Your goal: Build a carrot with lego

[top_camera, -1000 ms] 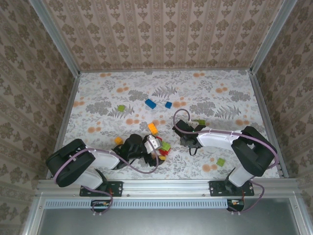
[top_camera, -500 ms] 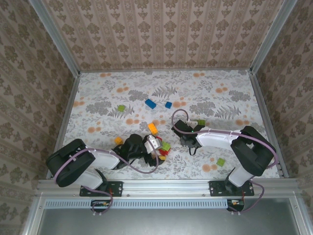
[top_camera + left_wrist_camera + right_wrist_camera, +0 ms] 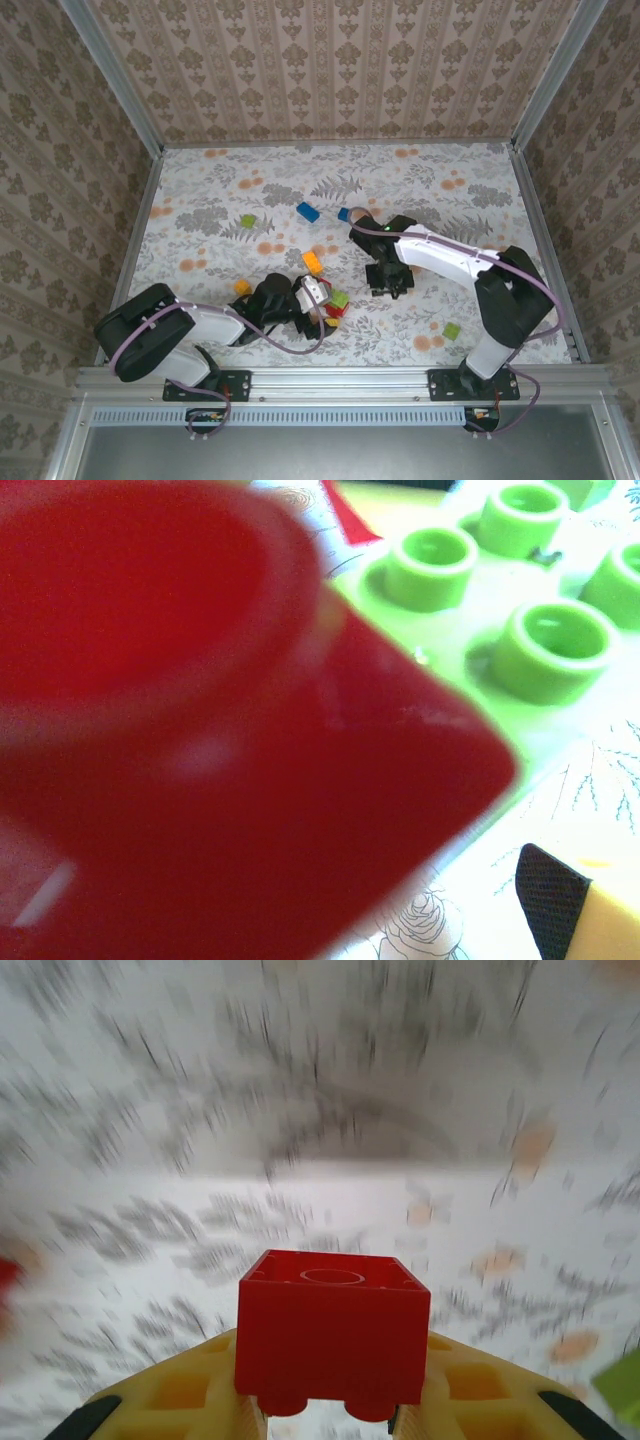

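My right gripper [image 3: 333, 1385] is shut on a red lego brick [image 3: 333, 1335], held studs-down between its yellow fingers [image 3: 190, 1390] above the flowered table; in the top view this gripper [image 3: 388, 278] hangs right of centre. My left gripper [image 3: 312, 296] rests low beside a small cluster of a green brick [image 3: 340, 297] and red bricks. The left wrist view has a blurred red brick [image 3: 200, 760] very close, a green studded brick [image 3: 500, 610] behind it, and one finger [image 3: 570, 915] apart from the red brick; its grip is hidden.
Loose bricks lie on the table: an orange one [image 3: 313, 262], a yellow-orange one [image 3: 242, 287], a green one [image 3: 247, 221], two blue ones [image 3: 307, 211] [image 3: 344, 213], and a green one [image 3: 452, 330] near the right arm's base. Patterned walls enclose three sides.
The right arm has swung toward the far side and its gripper has lifted with the red brick. The left arm has not moved.
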Controlling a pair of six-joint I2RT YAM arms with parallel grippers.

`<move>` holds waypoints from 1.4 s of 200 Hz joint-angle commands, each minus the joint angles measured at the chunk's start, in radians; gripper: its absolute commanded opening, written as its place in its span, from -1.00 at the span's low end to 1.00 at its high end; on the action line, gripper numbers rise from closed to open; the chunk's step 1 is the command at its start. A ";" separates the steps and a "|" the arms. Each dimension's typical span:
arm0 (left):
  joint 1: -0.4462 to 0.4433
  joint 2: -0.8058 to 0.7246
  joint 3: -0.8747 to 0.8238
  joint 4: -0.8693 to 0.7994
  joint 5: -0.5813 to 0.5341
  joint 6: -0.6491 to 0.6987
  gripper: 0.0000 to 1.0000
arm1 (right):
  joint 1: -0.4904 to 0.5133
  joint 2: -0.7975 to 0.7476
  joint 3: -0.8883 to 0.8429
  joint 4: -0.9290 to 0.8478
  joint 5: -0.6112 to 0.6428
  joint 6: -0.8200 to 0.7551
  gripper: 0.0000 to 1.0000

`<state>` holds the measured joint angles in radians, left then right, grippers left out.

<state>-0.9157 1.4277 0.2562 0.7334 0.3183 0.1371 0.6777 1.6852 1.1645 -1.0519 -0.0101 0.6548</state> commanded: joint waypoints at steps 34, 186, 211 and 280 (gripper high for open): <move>-0.006 0.005 0.017 -0.009 0.025 0.023 0.95 | 0.000 0.113 0.036 -0.262 -0.232 -0.141 -0.37; -0.005 0.028 0.032 -0.018 0.011 0.022 0.94 | -0.122 0.241 0.017 -0.210 -0.319 -0.284 -0.10; -0.004 0.030 0.034 -0.022 0.010 0.024 0.94 | -0.127 0.246 0.025 -0.199 -0.320 -0.292 -0.01; -0.005 0.033 0.035 -0.023 0.008 0.024 0.94 | -0.129 0.167 0.009 -0.115 -0.284 -0.238 0.05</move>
<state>-0.9157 1.4475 0.2691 0.7330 0.3206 0.1406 0.5545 1.9110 1.1919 -1.2182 -0.3115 0.3817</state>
